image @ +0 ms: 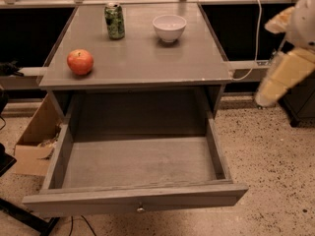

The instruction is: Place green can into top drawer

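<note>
- The green can (114, 20) is standing upright at the tabletop's (142, 63) back left, well apart from the gripper (283, 76).
- The gripper is hovering far right, open and empty.
- The top drawer (135, 199) is sitting open.

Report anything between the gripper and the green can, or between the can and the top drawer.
The bowl stands roughly between the gripper, at the far right, and the can. Nothing visible blocks the can's way to the open drawer.
</note>
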